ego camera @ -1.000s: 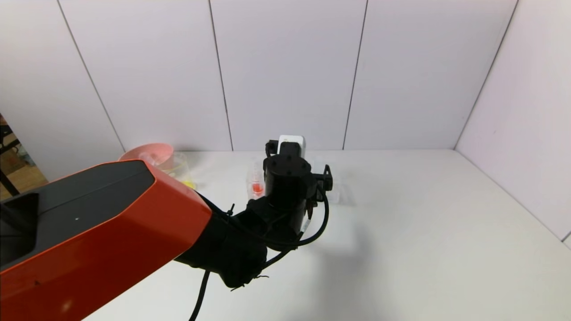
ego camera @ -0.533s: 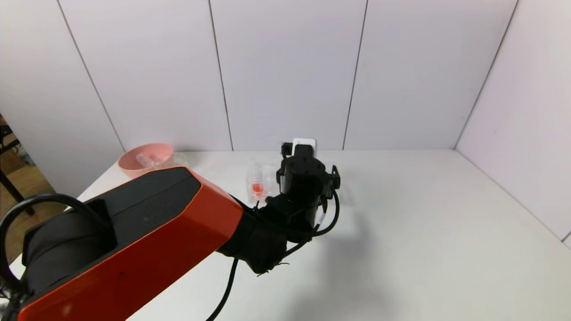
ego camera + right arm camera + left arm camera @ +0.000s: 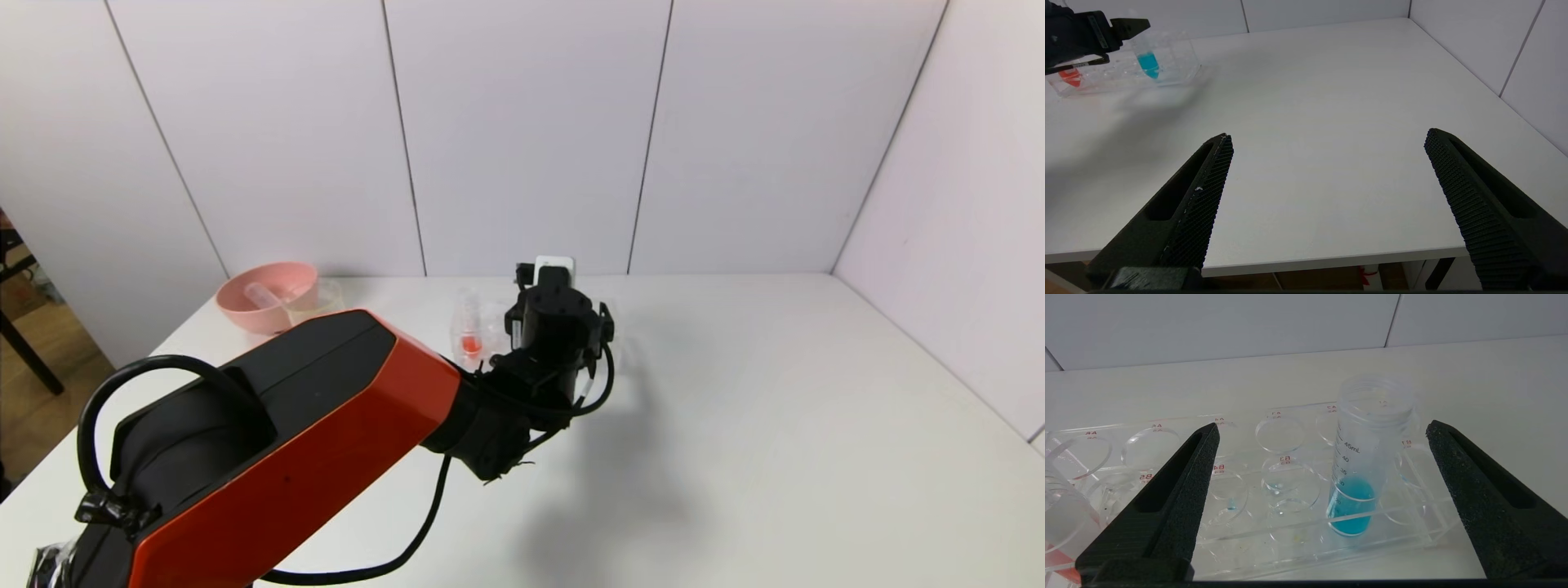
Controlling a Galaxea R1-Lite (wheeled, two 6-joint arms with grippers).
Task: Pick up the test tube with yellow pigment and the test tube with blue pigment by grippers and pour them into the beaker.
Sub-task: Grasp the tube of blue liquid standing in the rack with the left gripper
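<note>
Your right gripper (image 3: 1327, 139) hangs parked at the near edge of the surface (image 3: 1310, 122), jaws apart, nothing in them. Farther out, your left gripper (image 3: 1323, 433) faces the tube rack (image 3: 1249, 539), jaws wide open. You look to be lining up on the test tube with blue pigment (image 3: 1359, 473), upright in the rack. Next: shift toward it, advance, close. Red tube (image 3: 469, 343) beside it; open room to the right.

- We see even, bright, diffuse light w/ no hard glare on the table (image 3: 775, 425).
- Soft shadow under the left arm (image 3: 269, 457), spreading right across the tabletop in head view.
- Same shadow shows as a broad grey smear in right wrist view, near the rack (image 3: 1122, 69).
- Left wrist view: the test tube with blue pigment (image 3: 1357, 490) sharp; faint sheen on clear plastic.
- Near fingers (image 3: 1188, 212) slightly soft.
</note>
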